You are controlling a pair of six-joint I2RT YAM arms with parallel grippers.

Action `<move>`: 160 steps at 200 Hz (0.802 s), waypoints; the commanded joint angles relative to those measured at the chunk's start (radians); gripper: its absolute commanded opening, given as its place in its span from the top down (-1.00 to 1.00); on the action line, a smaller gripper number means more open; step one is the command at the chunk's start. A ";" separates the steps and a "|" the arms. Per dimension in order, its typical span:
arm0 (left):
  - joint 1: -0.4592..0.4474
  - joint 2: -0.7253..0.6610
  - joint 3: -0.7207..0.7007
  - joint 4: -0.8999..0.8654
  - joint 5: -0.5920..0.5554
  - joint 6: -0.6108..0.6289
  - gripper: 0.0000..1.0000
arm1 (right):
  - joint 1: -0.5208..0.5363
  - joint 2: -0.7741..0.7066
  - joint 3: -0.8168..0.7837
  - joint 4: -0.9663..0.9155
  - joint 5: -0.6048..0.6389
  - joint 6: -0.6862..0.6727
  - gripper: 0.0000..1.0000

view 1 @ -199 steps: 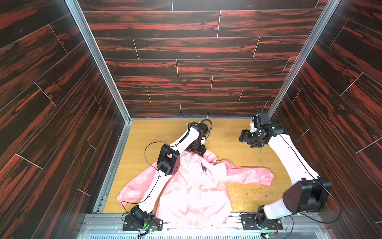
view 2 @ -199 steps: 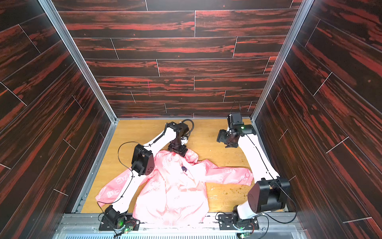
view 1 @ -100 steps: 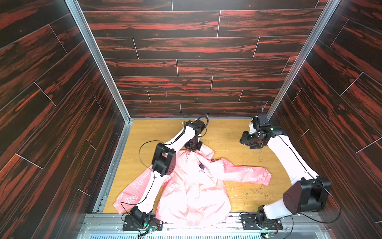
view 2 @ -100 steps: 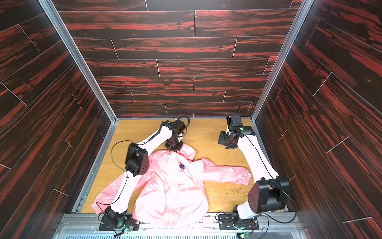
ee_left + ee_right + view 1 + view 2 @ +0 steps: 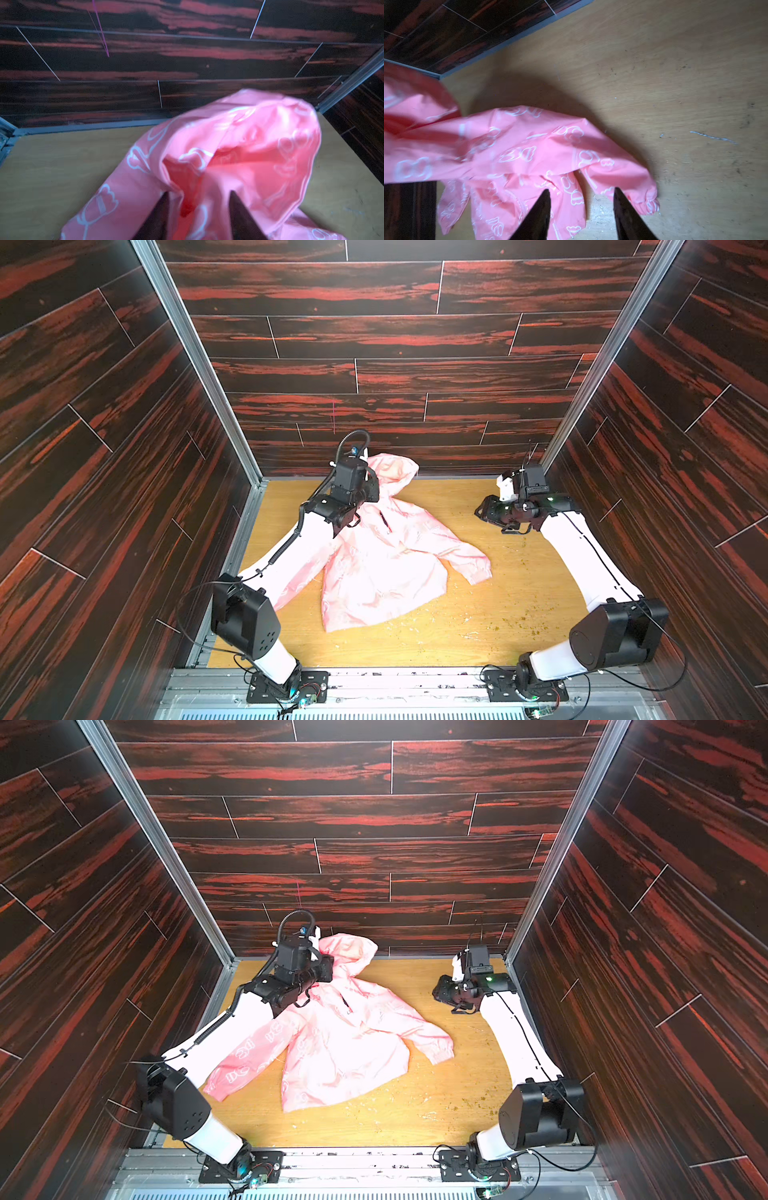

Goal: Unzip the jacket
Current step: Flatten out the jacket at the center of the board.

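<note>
Left jaws: standing apart, released. In the left wrist view the pink hood is bunching up between and beyond the two tips. The frame is blurring there, so I cannot tell whether either tip is touching the cloth.

Right jaws: also standing apart, gripping nothing. They are hovering well above the end of the jacket's right-hand sleeve. In the right wrist view one sleeve's cuff is lying flat beyond the tips.

The jacket is lying spread on the surface, left of centre, in both top views. Its hem is pointing near. Its hood is rising against the far wall, just beside my left wrist. One sleeve is reaching right. The other is running near-left under my left arm. My right arm is stretching along the right side. Whether the front zipper is done up, I cannot tell.
</note>
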 commanded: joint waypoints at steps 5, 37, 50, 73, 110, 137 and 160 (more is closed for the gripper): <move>0.016 0.202 0.187 -0.245 -0.057 -0.026 -1.00 | 0.003 0.067 0.031 0.029 -0.121 -0.015 -0.18; 0.022 0.250 0.234 -0.381 -0.121 -0.056 -1.00 | 0.029 0.175 0.066 -0.022 -0.137 -0.044 -0.31; 0.027 0.196 0.159 -0.331 -0.167 -0.067 -1.00 | 0.033 0.226 0.064 -0.034 -0.123 -0.054 -0.45; 0.047 0.094 0.035 -0.284 -0.186 -0.080 -0.97 | 0.033 0.322 0.055 -0.046 -0.053 -0.075 -0.55; 0.057 -0.024 -0.162 -0.358 0.033 -0.154 -0.60 | 0.024 0.485 0.072 -0.115 0.096 -0.102 -0.61; 0.056 -0.076 -0.334 -0.350 0.248 -0.234 -0.11 | -0.010 0.500 -0.001 -0.087 0.093 -0.085 -0.50; 0.047 -0.133 -0.508 -0.220 0.379 -0.330 0.29 | -0.059 0.494 -0.056 -0.083 0.091 -0.084 0.56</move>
